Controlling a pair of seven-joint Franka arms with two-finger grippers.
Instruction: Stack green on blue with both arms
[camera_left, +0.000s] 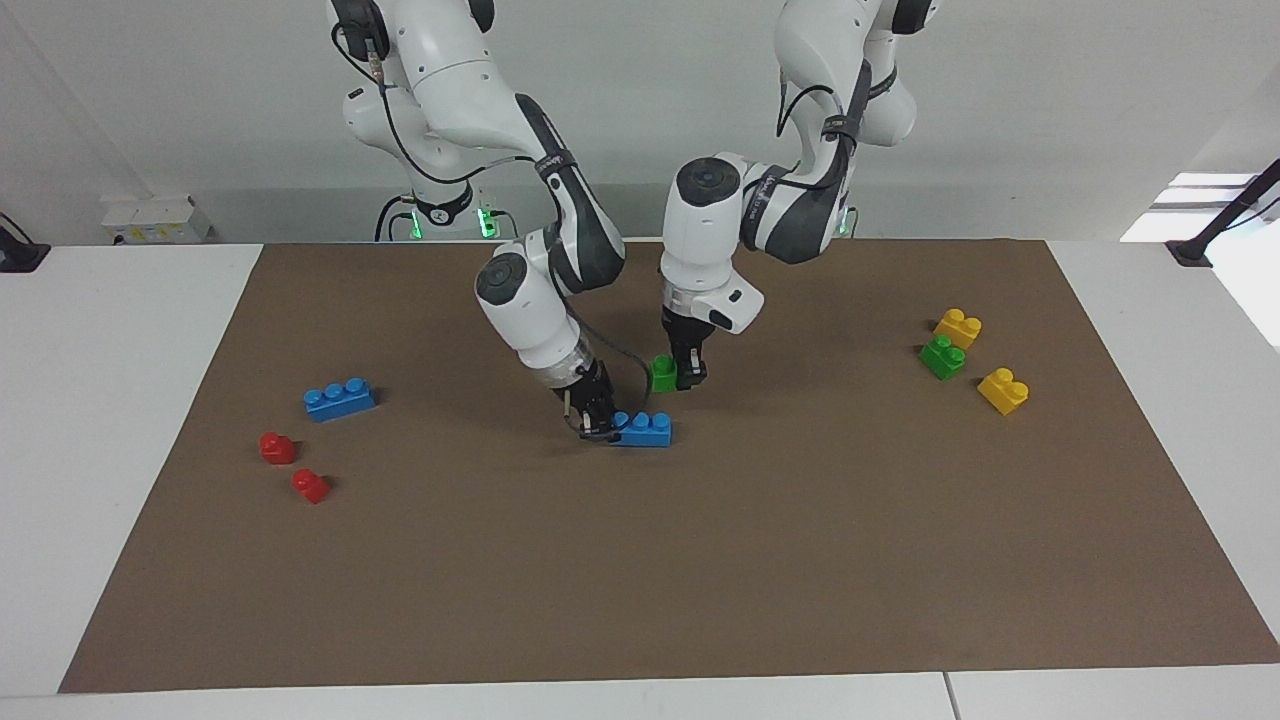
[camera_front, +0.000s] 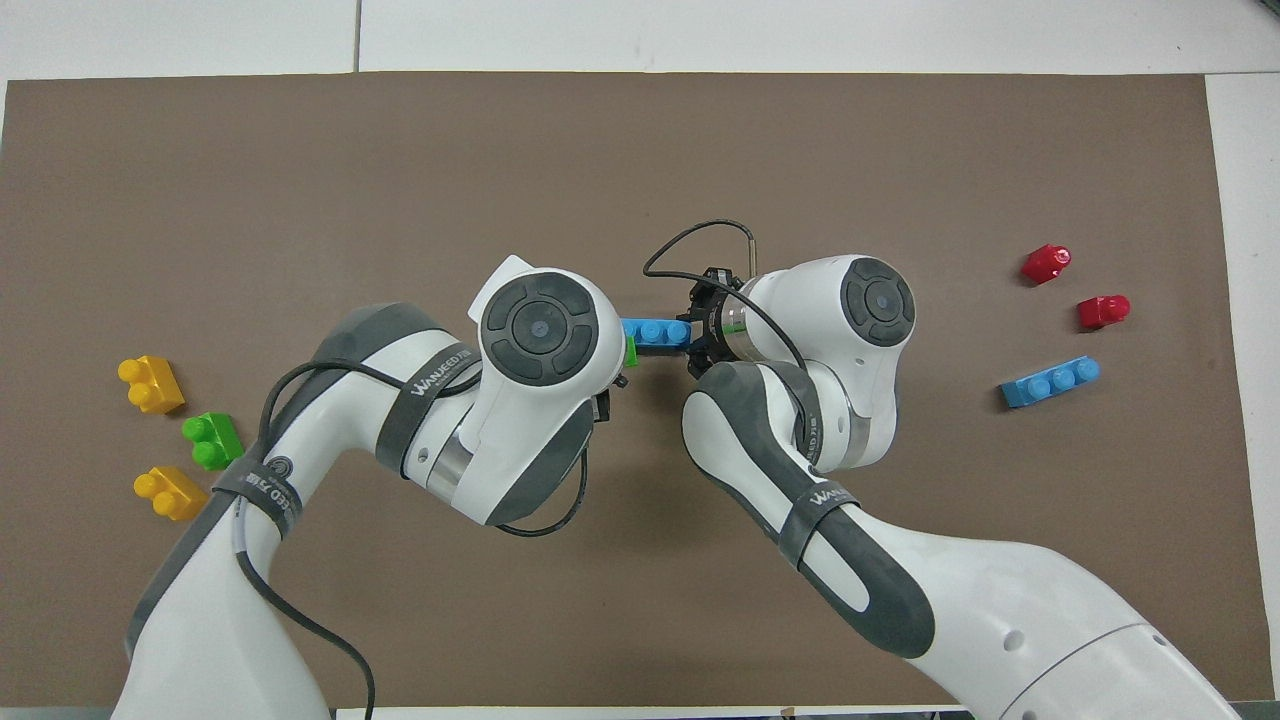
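Observation:
My right gripper is shut on one end of a blue three-stud brick at the middle of the mat, low at the mat's surface. My left gripper is shut on a green two-stud brick, held well above the mat over the blue brick's other end, not touching it. In the overhead view the blue brick spans between the two wrists, the right gripper holds its end, and only an edge of the green brick shows under the left wrist. The left gripper itself is hidden there.
A second blue brick and two red bricks lie toward the right arm's end. A second green brick lies between two yellow bricks toward the left arm's end.

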